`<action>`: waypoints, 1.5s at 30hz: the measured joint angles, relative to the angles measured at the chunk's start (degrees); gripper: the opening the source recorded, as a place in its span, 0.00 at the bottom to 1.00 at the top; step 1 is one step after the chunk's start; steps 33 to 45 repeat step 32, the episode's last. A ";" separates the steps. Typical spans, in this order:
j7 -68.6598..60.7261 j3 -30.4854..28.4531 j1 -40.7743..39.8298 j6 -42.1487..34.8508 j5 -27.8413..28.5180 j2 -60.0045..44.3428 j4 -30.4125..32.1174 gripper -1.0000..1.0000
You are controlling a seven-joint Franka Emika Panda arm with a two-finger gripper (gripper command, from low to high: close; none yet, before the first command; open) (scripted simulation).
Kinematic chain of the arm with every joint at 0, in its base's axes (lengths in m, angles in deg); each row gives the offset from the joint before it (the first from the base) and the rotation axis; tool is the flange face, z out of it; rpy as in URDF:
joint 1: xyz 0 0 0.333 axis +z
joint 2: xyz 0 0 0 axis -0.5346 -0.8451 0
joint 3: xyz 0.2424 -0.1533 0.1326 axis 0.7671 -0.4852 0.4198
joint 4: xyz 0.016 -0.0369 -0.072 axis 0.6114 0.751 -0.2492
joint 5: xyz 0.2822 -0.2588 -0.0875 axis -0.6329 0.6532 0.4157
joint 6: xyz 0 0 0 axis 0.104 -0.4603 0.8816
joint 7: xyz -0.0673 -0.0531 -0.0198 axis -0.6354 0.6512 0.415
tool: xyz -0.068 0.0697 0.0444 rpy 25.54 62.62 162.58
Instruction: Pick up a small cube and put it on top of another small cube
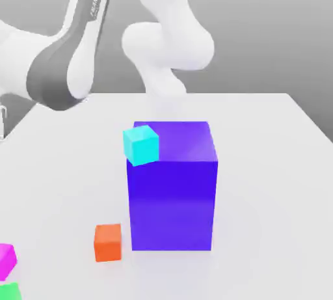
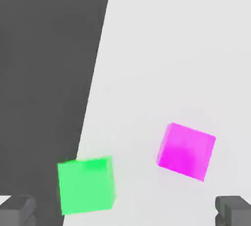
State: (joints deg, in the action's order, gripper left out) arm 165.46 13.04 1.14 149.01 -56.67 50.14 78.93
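Two small cubes lie on the white table below my hand: a green cube close to the table's edge and a magenta cube beside it, a short gap between them. My gripper hangs above them, open, its fingertips wide apart with nothing between them. In the exterior view the magenta cube and green cube sit at the lower left corner. A small orange cube rests on the table, and a cyan cube sits at the top left corner of a tall blue block.
The tall blue block stands mid-table, to the right of the orange cube. The robot's white and grey arm reaches over the back left. In the hand view the table edge runs close past the green cube, with dark floor beyond it.
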 joint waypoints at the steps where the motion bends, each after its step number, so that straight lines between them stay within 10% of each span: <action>1: 0.75 -0.15 -0.78 0.66 -1.53 -1.91 -0.03 0.50; 7: 1.84 0.61 -3.49 8.16 -6.10 -14.07 -1.82 0.50; 8: 1.80 0.71 -3.58 9.09 -6.20 -15.29 -2.08 0.00; 19: 2.33 0.22 -3.20 3.43 -5.54 -8.02 -0.55 0.00; 28: 5.83 3.33 3.18 -2.85 -2.92 -12.94 -11.80 0.00; 29: 5.86 3.33 3.26 -1.86 -2.89 -14.09 -11.95 1.00; 45: 5.85 3.33 3.26 -1.86 -2.89 -14.09 -11.95 1.00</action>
